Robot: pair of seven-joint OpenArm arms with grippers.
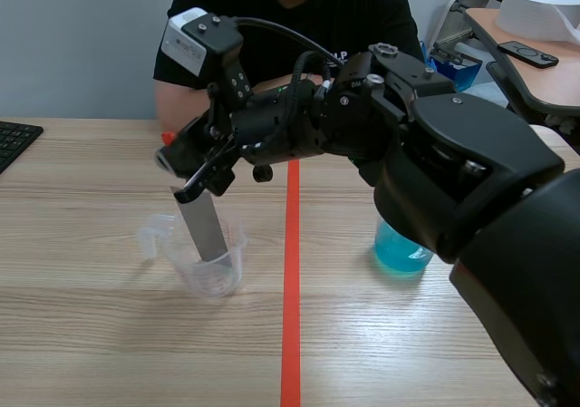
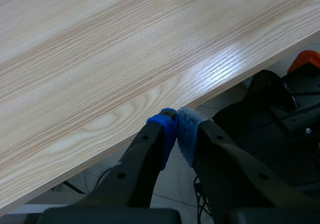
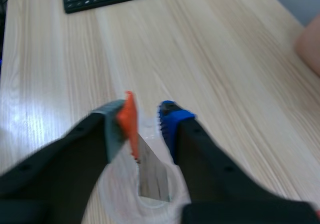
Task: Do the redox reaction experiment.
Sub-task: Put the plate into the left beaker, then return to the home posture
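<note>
The flat grey metal strip (image 1: 207, 230) is leaning inside the thin clear plastic beaker (image 1: 225, 278) left of the red line (image 1: 292, 271), your right gripper (image 1: 196, 189) is letting go of its upper end, so be moving away slowly without tipping the light beaker, while your left gripper (image 2: 176, 134) is resting clenched, empty.

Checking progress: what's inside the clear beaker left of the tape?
A grey metal strip, tilted, lower end in the clear beaker, top between the right gripper's opening fingers. No coloured liquid visible; clear liquid can't be ruled out.
</note>
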